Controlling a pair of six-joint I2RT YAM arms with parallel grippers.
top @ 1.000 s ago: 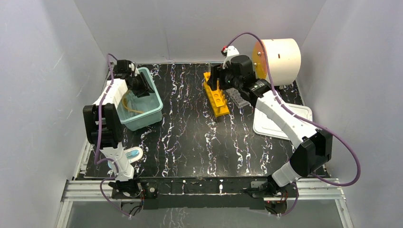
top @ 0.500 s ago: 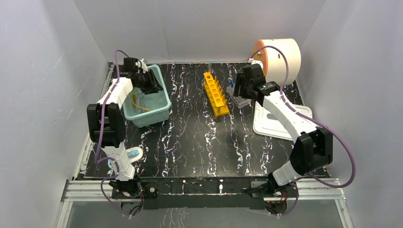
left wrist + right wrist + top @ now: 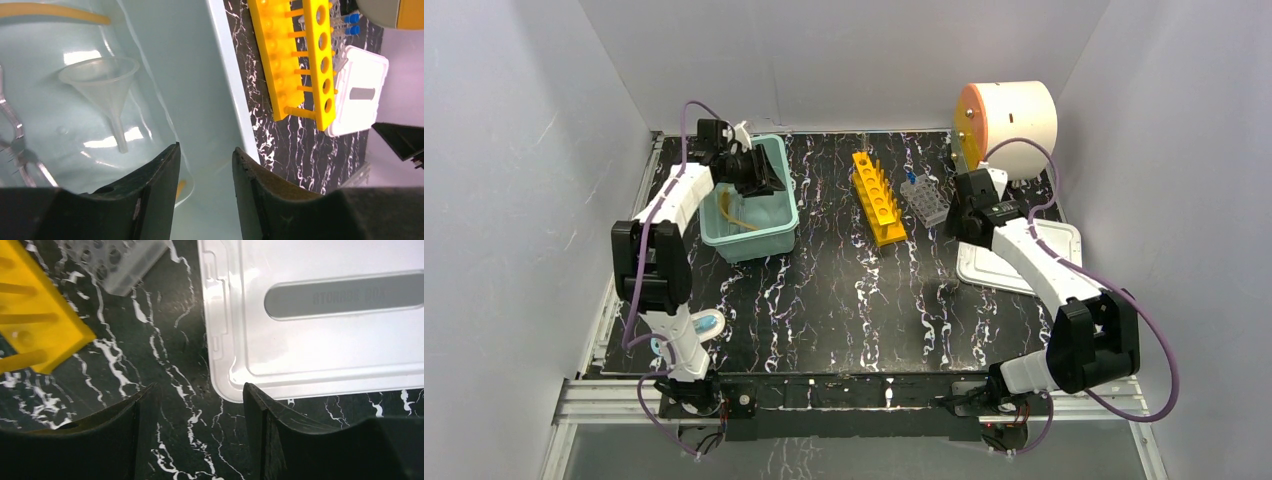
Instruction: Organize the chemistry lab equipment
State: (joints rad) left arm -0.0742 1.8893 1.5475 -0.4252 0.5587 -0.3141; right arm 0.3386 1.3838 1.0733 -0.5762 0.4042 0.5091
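Observation:
A teal bin (image 3: 769, 240) at the back left holds a clear funnel (image 3: 102, 82), an amber rubber tube (image 3: 55, 14) and a metal tool (image 3: 15, 145). My left gripper (image 3: 759, 172) hangs over the bin's right wall (image 3: 230, 80), open, with nothing pinched between its fingers (image 3: 160, 170). The yellow rack with round holes (image 3: 879, 195) and the clear plastic tube rack (image 3: 924, 200) stand mid-table. My right gripper (image 3: 964, 215) is open and empty, low over the black table between the yellow rack (image 3: 35, 325) and a white lid (image 3: 325, 315).
The white lid (image 3: 1024, 255) lies flat at the right. A cream drum with an orange face (image 3: 1009, 115) sits in the back right corner. A small blue-and-white item (image 3: 706, 325) lies by the left arm's base. Grey walls close in three sides.
The teal bin has slid to the right together with my left gripper, whose jaws have widened a little. My right gripper has drawn back from the racks towards the white lid, uncovering the clear rack.

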